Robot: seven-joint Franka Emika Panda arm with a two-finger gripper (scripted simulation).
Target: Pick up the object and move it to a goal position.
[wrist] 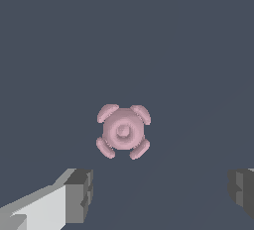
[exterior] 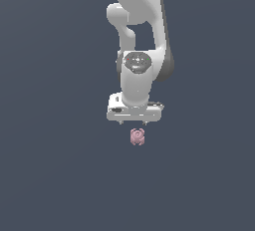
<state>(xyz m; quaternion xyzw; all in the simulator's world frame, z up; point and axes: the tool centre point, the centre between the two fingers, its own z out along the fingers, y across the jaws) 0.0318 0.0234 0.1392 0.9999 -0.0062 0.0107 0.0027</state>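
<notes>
A white Franka Panda arm (exterior: 139, 41) reaches down from the top centre of the exterior view, ending a little below the middle of the frame. Its gripper (exterior: 133, 123) points downward at a plain dark grey-blue floor (exterior: 50, 175); only the short tips of its fingers (exterior: 121, 122) show under the white hand body. The pincer is spread wide and holds nothing.

The object (exterior: 137, 136), a small pink lumpy ball with rounded knobs, sits on the floor just below the gripper in the exterior view, slightly right of the frame's centre. It lies near the fingertips and apart from them.

In the wrist view the object (wrist: 123, 132) fills the centre of the picture, showing a round middle boss ringed by four knobs. The two dark grey finger pads (wrist: 79, 195) stand far apart at the frame's lower corners, with the object beyond the gap between them.
</notes>
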